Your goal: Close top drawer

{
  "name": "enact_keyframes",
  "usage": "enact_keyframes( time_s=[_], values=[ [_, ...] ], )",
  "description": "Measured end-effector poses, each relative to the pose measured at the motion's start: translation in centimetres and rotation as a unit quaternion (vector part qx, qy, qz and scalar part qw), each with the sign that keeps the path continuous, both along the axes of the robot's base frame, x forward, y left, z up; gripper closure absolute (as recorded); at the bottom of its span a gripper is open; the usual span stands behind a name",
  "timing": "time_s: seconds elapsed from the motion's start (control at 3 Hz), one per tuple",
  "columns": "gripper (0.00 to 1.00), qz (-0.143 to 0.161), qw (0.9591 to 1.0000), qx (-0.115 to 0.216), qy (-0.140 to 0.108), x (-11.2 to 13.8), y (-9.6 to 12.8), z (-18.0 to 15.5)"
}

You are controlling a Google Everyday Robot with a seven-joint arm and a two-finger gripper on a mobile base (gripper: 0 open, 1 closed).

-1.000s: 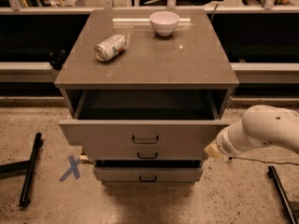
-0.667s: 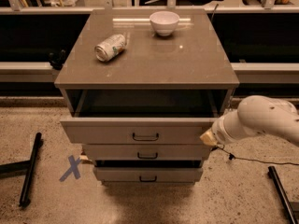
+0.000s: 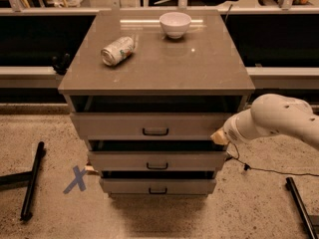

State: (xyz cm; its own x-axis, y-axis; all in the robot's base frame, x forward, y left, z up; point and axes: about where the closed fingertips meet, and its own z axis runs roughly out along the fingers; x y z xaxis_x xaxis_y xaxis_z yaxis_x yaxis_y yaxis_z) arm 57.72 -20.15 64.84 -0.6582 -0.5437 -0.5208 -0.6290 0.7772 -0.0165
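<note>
The top drawer [image 3: 119, 125] is the wide grey-beige front with a small black wire handle [image 3: 155, 131] at its centre. It stands about halfway out from the cabinet, with a dark gap showing above it under the cabinet top. My gripper [image 3: 218, 136] is at the right end of the drawer front, touching it, at the tip of my white arm [image 3: 279, 121], which reaches in from the right.
A tipped can [image 3: 118, 50] and a white bowl [image 3: 175, 24] sit on the cabinet top [image 3: 199, 68]. Two narrower drawers [image 3: 124, 161] stand slightly out below. On the floor are a blue tape X [image 3: 77, 179], black bars left [image 3: 32, 183] and right [image 3: 299, 203], and a cable [image 3: 259, 171].
The top drawer has slid back into the cabinet, from wide open to about half open. My gripper and arm have moved forward with its right end.
</note>
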Motion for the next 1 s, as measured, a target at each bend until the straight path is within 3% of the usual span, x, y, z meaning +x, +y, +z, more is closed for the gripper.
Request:
enact_keyframes(
  time_s=[0.33, 1.0],
  values=[
    [1.00, 0.002, 0.9997, 0.015, -0.020, 3.81, 1.43, 1.20],
    [1.00, 0.003, 0.9992, 0.021, -0.033, 4.57, 1.90, 1.87]
  ],
)
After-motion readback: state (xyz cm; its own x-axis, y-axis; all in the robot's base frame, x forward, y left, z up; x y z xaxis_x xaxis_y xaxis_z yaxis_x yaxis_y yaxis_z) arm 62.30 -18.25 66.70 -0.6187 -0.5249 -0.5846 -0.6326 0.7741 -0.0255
